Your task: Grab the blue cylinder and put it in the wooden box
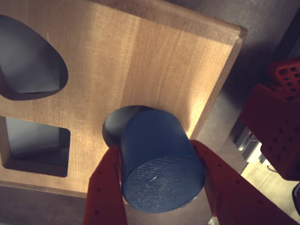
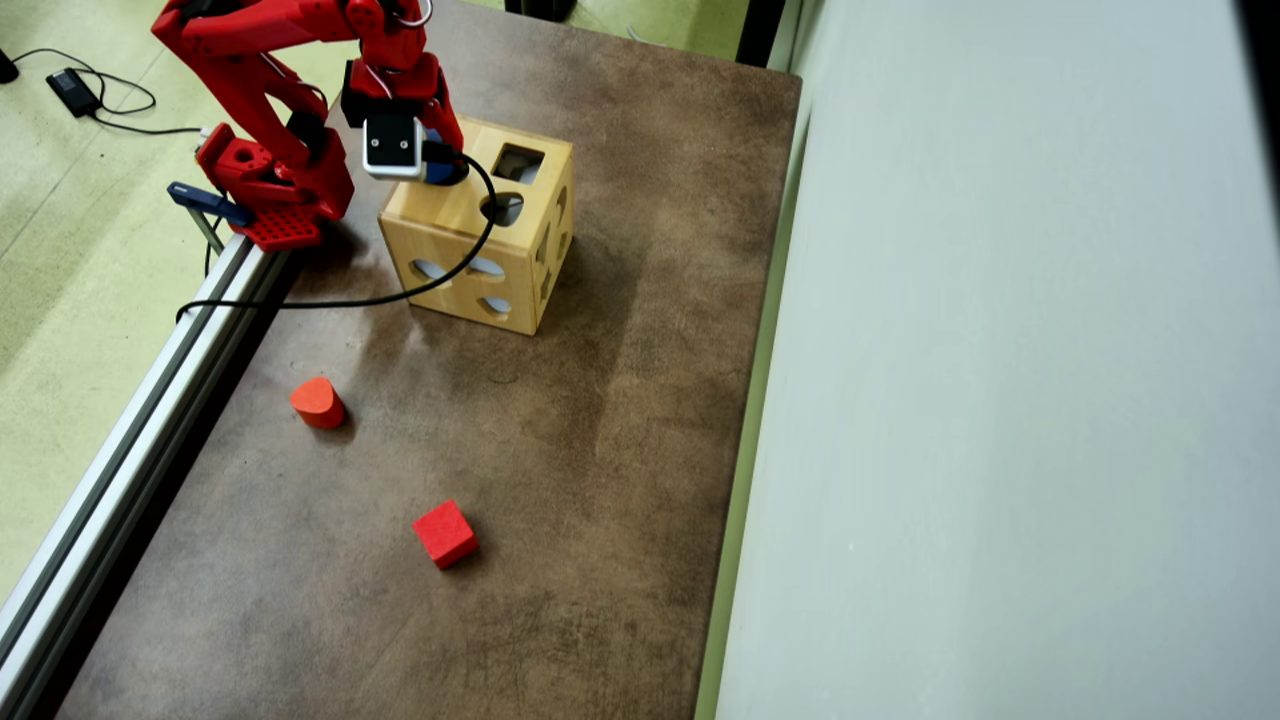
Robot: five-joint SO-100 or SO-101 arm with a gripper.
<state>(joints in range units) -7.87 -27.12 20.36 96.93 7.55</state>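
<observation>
On my overhead feed the brown table [image 2: 560, 420] fills the middle of the frame, with a pale wall panel [image 2: 1010, 360] down the right side and an aluminium rail [image 2: 140, 440] running along the table's left edge. The red arm [image 2: 270, 60] reaches in from the upper left corner, its base [image 2: 275, 190] sitting by the rail.

The wooden box [image 2: 455, 225] stands in the upper centre of that view, just right of the base, with shaped holes visible on its top and on two side faces. A black cable [image 2: 430, 285] loops from the wrist across the box's front face and off to the left.

In the wrist view the box top [image 1: 154, 61] takes up most of the frame; I see a rounded hole at upper left, a square one at lower left, and a round one near the centre.

My gripper [image 1: 161, 180] is clamped on the blue cylinder [image 1: 157, 154], one red finger [image 1: 105, 187] on each side. The cylinder is about upright, its far end over the round hole and partly covering it; I can't tell whether it has entered the hole.

Lower in the overhead view, a red rounded block [image 2: 318, 402] lies left of centre, and a red cube [image 2: 445, 533] sits below it, both well apart from the box.
</observation>
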